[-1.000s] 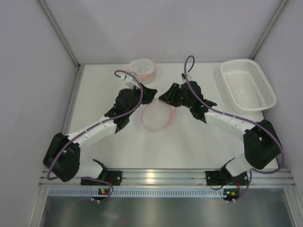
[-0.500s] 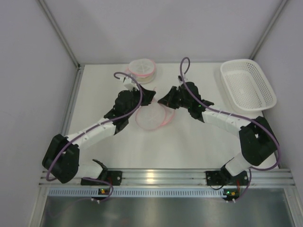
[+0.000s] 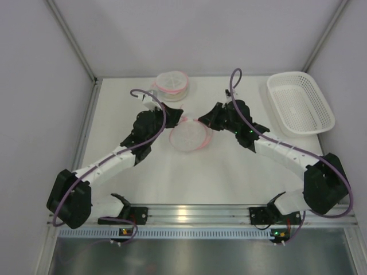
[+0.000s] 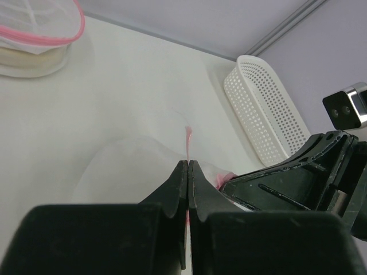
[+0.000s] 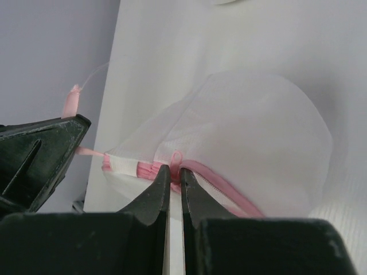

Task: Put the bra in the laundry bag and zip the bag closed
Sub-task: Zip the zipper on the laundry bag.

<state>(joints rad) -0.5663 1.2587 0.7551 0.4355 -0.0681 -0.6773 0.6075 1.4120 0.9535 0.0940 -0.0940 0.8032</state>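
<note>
the round white mesh laundry bag with pink zipper trim [image 3: 188,136] is held between both tools; the left gripper [image 4: 188,172] is pinched on its pink edge tab [image 4: 188,137], the right gripper [image 5: 175,177] on the small pink zipper pull [image 5: 175,158]; either hold could be lost to a skewed tug.

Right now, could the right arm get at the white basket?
Probably, but not freely: nothing stands between the right claw and the basket, yet that claw is shut on the zipper of the laundry bag.

laundry bag [image 3: 188,136]: centre, between left gripper [image 4: 187,169], right gripper [image 5: 175,176] | round stack [image 3: 172,84]: behind bag | basket [image 3: 300,102]: back right
</note>
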